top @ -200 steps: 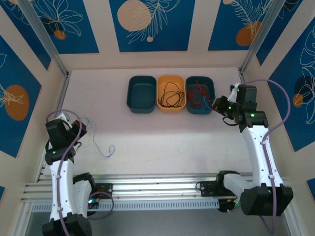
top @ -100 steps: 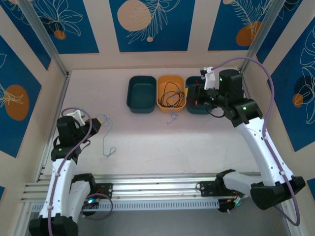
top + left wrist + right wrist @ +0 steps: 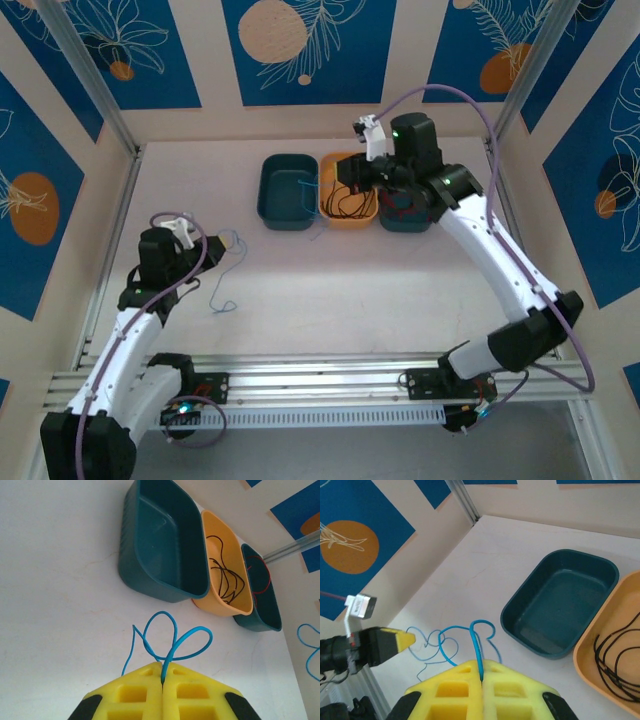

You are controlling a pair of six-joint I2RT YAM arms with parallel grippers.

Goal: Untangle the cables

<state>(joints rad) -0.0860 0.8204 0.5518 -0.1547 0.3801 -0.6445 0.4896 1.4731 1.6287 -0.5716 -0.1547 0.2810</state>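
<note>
Two separate blue cables are pinched, one in each gripper. The left fingers (image 3: 132, 692) are closed tight on one and the right fingers (image 3: 452, 690) on the other, and neither pair holds anything else. Taking the empty teal bin (image 3: 278, 205) as the mark, the right-hand pinch sits past the bin's right rim, over the yellow bin (image 3: 350, 222) that holds the black cable (image 3: 222, 572). The left-hand pinch is well off to the bin's near-left, low over the surface (image 3: 400, 290). The left cable runs from that near-left spot down toward the arm bases, but the line is far from straight. It hangs slack, with two or three open loops crossing one another near the left pinch, and a thin tail drops to the surface and curls into a small loop nearer the arm bases than the bin. The step in hand looks like drawing the right-hand cable out free so it can go into the empty bin. To do that well, the right pinch should stay firm while it carries its own cable to the empty bin. The right hold should move to the teal bin's side of the yellow bin's rim so the black cable is not snagged. The right-hand cable's trailing tail also needs lifting clear before the cable is lowered.
</note>
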